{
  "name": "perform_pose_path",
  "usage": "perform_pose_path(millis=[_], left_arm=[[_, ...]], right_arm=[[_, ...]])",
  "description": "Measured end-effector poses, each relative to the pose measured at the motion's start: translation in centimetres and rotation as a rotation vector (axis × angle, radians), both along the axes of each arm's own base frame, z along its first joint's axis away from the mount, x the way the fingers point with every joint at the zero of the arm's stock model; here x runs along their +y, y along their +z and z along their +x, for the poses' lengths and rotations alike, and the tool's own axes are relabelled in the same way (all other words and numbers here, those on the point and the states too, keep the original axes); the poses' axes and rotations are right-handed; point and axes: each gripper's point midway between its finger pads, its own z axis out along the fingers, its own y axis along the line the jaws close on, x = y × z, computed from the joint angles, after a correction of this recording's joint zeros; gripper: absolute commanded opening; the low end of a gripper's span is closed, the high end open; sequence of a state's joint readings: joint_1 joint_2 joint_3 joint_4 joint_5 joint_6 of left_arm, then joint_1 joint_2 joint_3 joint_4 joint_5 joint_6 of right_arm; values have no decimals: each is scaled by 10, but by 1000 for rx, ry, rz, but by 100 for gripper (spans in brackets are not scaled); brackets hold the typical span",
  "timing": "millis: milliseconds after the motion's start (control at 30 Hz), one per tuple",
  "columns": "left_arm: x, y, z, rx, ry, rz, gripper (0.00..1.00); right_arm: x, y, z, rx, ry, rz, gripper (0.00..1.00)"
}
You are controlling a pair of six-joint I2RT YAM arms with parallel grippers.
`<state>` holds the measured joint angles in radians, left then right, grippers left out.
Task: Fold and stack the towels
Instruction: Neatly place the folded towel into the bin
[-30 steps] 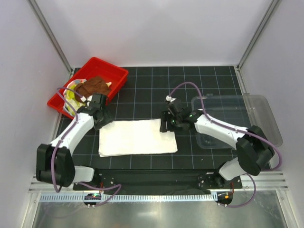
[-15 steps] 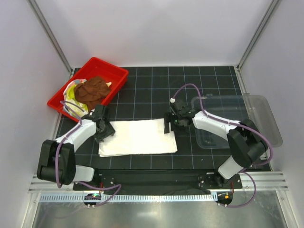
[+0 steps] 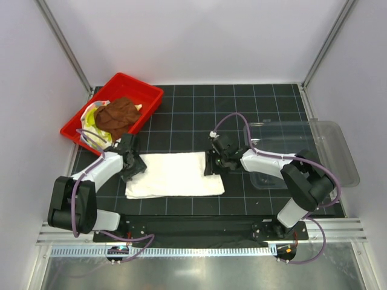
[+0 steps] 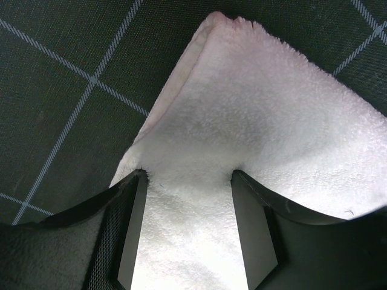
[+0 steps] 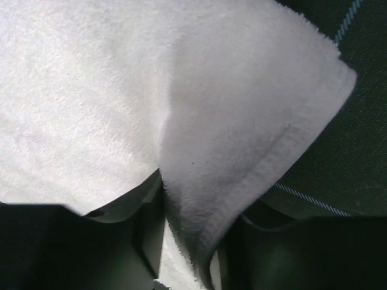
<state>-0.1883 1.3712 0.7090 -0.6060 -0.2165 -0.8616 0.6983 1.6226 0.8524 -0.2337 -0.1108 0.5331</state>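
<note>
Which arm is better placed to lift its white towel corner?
Probably right: the right gripper has a corner of the white towel bunched between its fingers; the left gripper stands open over flat cloth.

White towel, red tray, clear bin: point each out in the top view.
white towel (image 3: 172, 175), top view, middle of the cloth
red tray (image 3: 140, 84), top view, far rim
clear bin (image 3: 326, 142), top view, bare floor

Top view evenly bright, shadows soft. Wrist views: towel (image 5: 78, 90) glaring white; fingers (image 4: 124, 235) dark, blurred.
</note>
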Motion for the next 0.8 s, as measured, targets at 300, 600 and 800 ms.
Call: perform_pose_path(millis=[300, 600, 800], left_arm=[[-2, 5, -1, -18, 0, -19, 62], [4, 93, 46, -206, -50, 35, 63], [6, 121, 61, -275, -92, 67, 63]], right_arm=[[-7, 10, -5, 5, -13, -57, 1], [-51, 67, 5, 2, -44, -173, 1], [-93, 99, 6, 31, -92, -267, 1]])
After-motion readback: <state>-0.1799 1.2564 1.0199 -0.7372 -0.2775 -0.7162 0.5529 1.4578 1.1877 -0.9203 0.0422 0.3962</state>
